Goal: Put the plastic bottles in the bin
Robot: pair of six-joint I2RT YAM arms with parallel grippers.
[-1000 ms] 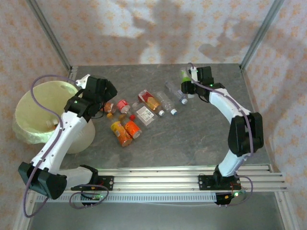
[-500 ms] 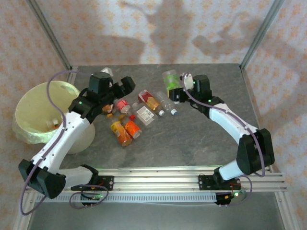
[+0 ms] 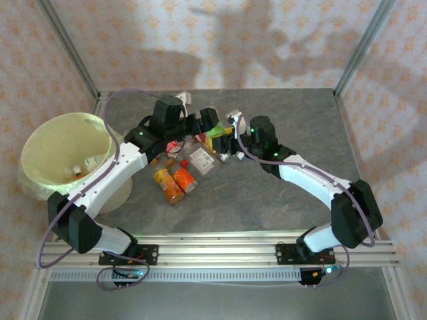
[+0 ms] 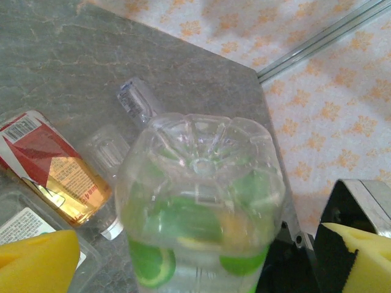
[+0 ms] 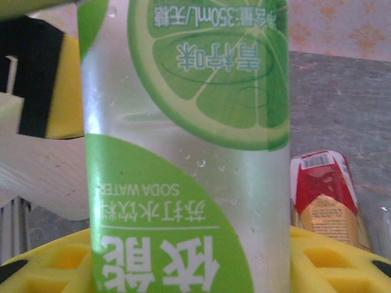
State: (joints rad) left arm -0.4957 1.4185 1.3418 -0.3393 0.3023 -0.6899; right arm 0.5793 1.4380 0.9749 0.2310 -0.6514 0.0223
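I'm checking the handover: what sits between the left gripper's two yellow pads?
The green-label bottle, base toward the camera, held by the right gripper. The left wrist view shows it between the left gripper's open pads.

Robot lab test booth, aluminium frame posts [image 3: 365, 43], patterned backdrop walls [image 3: 133, 40]; grey tabletop [image 3: 253, 200]

A grey, marbled, stone-look surface [image 3: 267, 193]. Behind it, walls [image 3: 233, 40] papered pale pink with orange flowers, crossed by soft shadows. Metal posts [image 3: 67, 47] rise from its far corners; an aluminium rail [image 3: 220, 241] runs along its near edge.
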